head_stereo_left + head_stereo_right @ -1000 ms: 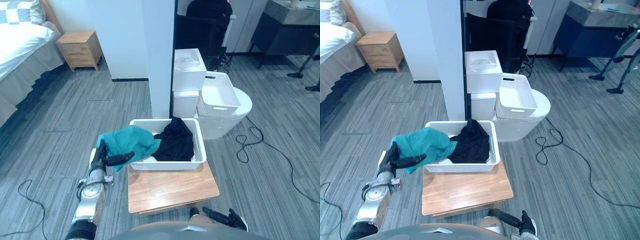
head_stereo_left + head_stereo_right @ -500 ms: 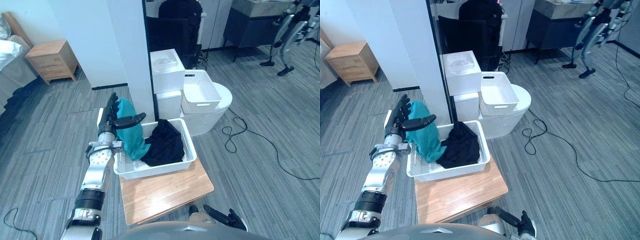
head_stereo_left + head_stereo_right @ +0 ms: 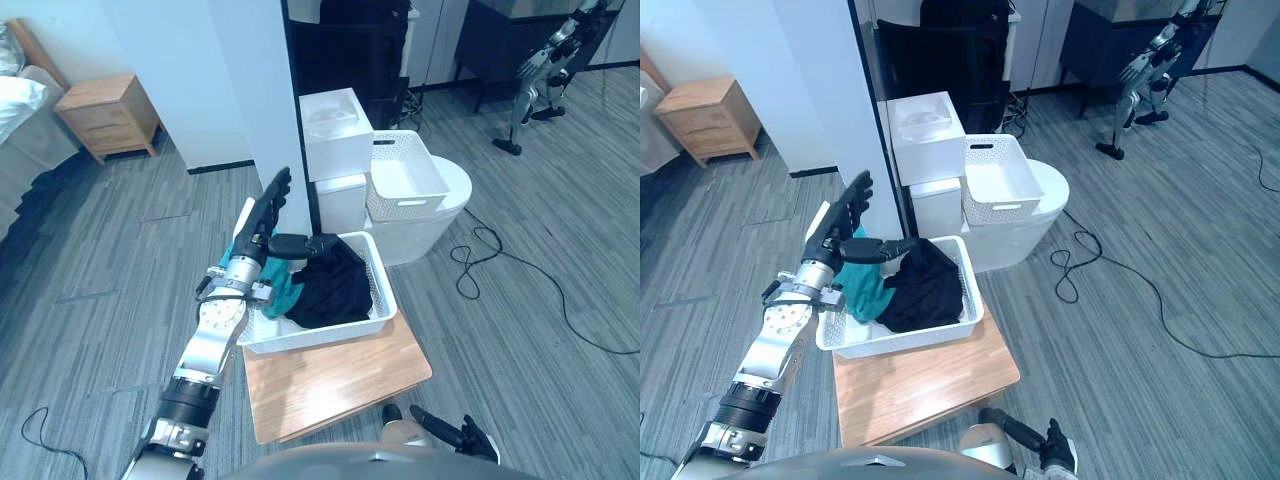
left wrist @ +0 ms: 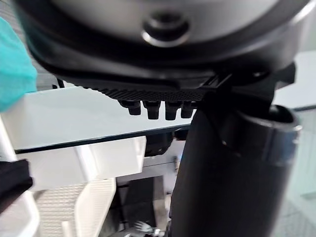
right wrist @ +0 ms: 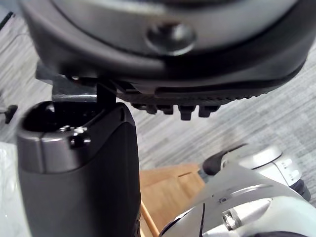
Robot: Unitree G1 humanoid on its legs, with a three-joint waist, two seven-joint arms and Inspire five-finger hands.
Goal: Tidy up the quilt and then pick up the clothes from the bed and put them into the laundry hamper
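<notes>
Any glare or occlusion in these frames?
Left eye view: faint sheen on the wooden table, no hard glare; the open left hand hides part of the teal garment. Left wrist view: garment shows past the hand. Right wrist view: right hand up close.

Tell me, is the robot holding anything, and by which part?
Nothing is held. The left hand is open above the basket, where the teal cloth lies; the right hand is empty too.

no writing or labels can be read.
</notes>
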